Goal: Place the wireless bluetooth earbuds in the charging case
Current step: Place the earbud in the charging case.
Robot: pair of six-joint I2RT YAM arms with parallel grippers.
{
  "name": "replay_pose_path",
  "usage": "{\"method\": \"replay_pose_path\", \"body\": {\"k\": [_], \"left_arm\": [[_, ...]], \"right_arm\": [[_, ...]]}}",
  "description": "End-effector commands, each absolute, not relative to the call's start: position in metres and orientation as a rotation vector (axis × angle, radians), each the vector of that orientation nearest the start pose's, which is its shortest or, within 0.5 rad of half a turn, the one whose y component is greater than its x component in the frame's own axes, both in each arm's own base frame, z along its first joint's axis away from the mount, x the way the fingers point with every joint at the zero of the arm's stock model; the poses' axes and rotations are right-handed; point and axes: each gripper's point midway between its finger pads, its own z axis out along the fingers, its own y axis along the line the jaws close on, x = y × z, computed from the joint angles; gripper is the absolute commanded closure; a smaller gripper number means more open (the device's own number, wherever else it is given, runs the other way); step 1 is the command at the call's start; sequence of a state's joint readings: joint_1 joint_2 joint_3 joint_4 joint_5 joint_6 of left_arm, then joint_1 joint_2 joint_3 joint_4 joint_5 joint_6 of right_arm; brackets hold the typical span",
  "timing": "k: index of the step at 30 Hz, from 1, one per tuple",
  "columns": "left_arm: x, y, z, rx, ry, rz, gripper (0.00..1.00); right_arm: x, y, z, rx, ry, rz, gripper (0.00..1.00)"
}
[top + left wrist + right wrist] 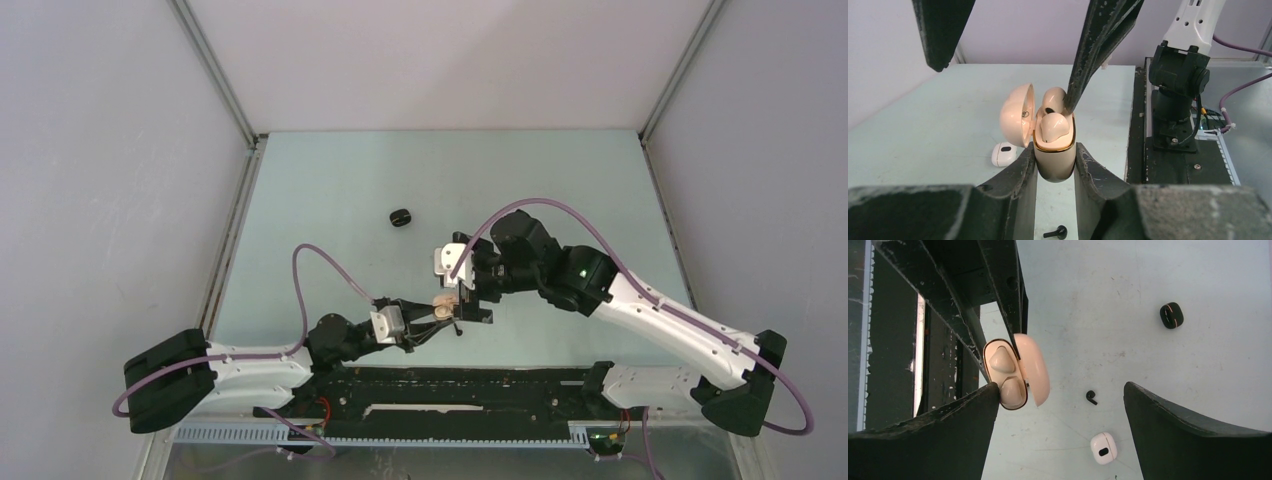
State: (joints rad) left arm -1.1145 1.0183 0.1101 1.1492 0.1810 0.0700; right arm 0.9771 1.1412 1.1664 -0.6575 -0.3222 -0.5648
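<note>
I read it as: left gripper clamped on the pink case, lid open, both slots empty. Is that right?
Not quite. The left gripper is clamped on the pink case with its lid open, but the slots are not empty. The right wrist view shows one pink earbud seated in one slot and a second earbud in the other.

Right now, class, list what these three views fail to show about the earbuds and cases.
- Left wrist: far earbud in the pink case, partly behind a finger of the right gripper; seating unclear.
- Top: that case's contents too small to see.
- Right wrist: white case shut; contents hidden.
</note>
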Motion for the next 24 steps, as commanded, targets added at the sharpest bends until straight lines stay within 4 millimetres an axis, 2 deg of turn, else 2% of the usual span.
{"method": "replay_pose_path", "body": {"k": [1,7,16,24], "left_arm": [[0.117,-0.314,0.227,0.912,0.975,-0.992,1.0],[0.117,-0.312,0.228,0.904,0.974,-0.987,1.0],[0.12,-0.31,0.23,0.874,0.983,-0.991,1.0],[0.121,-0.311,0.227,0.875,0.992,-0.987,1.0]], "right_arm": [[0.161,0.305,0.264,-1.63,1.456,0.636,0.05],[0.161,0.304,0.261,-1.644,1.492,0.669,0.05],[0.132,0.291,0.245,-1.829,1.434,0.695,0.04],[0.13,0.291,0.245,-1.837,1.43,0.686,0.02]]}}
